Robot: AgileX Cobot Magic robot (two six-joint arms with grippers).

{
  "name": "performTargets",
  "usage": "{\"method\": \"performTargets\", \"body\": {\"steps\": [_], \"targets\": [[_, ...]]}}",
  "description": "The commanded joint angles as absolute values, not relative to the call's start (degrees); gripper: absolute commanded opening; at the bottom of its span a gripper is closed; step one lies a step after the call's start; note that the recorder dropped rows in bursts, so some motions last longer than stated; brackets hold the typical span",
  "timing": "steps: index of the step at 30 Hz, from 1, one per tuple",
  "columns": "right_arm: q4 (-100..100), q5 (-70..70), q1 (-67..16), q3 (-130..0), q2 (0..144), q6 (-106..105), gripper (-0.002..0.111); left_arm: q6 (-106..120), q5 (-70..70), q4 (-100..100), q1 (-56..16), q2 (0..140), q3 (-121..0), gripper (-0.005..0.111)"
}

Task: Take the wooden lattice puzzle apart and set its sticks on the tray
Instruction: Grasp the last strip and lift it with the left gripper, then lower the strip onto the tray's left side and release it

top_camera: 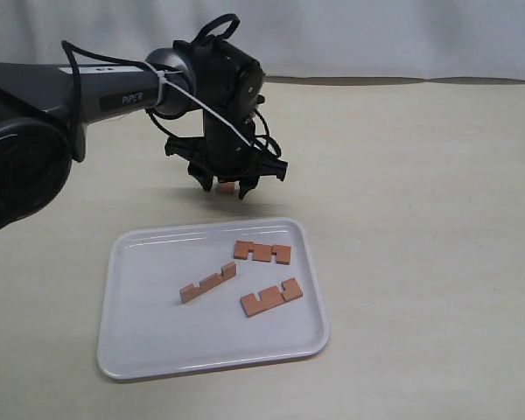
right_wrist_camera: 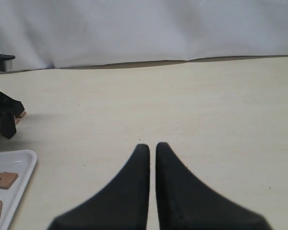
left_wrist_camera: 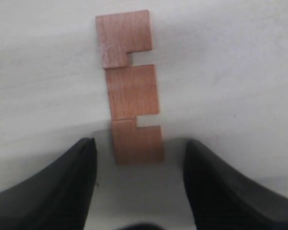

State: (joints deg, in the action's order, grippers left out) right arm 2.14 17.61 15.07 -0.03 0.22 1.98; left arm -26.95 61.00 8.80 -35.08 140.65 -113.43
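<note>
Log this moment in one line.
left claw: open over fourth stick, off tray | right claw: shut, empty | tray: three sticks, apart

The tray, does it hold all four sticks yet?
No, only three sticks lie on the tray; the fourth stick lies off it, under the open left pincer.

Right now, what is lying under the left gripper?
One notched wooden stick lies on the table, between the jaws of the open left gripper. The stick covers the table beneath.
</note>
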Motion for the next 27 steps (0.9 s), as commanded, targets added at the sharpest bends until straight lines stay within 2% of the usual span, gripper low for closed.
{"method": "performTargets", "body": {"steps": [1,4,8,22,27], "targets": [[2.3,17.0,15.2,0.0,0.0,1.6,0.004,-27.0,60.3,9.2,-35.0,141.1,-113.4,0.052],[2.3,17.0,15.2,0.0,0.0,1.6,0.004,-27.0,59.9,9.6,-35.0,141.1,-113.4,0.042],[2.3,17.0,15.2,0.0,0.0,1.6,0.004,-25.4,59.7,9.3,-35.0,140.9,-113.4,-0.001],[2.3,17.0,15.2,0.0,0.0,1.6,0.004,-13.1,70.0,8.8,-35.3,126.6,-113.0,0.0],[2.3,17.0,15.2,0.0,0.0,1.6,0.004,-11.9,68.9,9.7,-36.7,112.4,-95.0,0.0]]}}
